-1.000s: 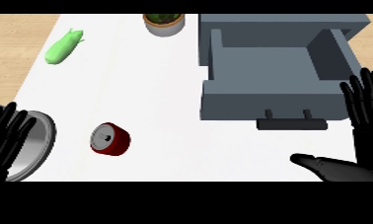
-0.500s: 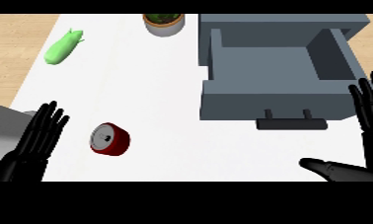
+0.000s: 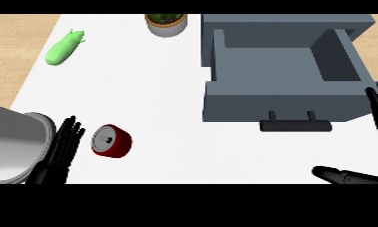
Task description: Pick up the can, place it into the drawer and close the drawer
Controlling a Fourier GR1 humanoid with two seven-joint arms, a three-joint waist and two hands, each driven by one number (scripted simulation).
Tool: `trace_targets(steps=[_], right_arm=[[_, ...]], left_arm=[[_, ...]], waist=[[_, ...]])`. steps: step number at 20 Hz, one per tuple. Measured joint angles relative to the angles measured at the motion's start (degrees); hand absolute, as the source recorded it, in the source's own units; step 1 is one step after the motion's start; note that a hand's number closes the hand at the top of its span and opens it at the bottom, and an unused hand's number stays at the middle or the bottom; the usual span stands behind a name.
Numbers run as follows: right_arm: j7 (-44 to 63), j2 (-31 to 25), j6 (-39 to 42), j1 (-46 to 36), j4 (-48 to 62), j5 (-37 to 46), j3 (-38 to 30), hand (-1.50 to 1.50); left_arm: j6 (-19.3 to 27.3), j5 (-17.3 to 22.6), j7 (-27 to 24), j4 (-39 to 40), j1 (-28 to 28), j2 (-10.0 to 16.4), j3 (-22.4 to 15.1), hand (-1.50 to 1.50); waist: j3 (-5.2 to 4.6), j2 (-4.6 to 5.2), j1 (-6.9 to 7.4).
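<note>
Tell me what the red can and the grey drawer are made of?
The can is probably metal: red side, silvery-grey top. The drawer looks matte grey, maybe painted metal or plastic. Its colour is flat and even with no shine, so I can't tell which.

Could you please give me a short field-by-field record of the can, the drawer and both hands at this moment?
can: red, standing upright on the white counter, lower left
drawer: grey, pulled open
left hand: open, fingers straight, just left of the can, not curled round it
right hand: open, at the lower right edge, holding nothing
other items: green object, potted plant
</note>
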Motion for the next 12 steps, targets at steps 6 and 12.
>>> trace_targets(steps=[6,12], right_arm=[[1.76,-0.04,1.38,2.20,-3.24,-1.43,-1.16,-1.50],[3.41,-0.56,2.61,1.94,-4.53,-3.21,-3.50,-1.50]], left_arm=[[2.32,-1.13,-6.51,10.64,-2.97,0.01,1.48,-1.50],[2.68,-0.95,-9.87,19.64,-7.36,1.18,3.76,-1.50]], waist=[[-0.01,0.01,-0.11],[0.00,0.02,-0.12]])
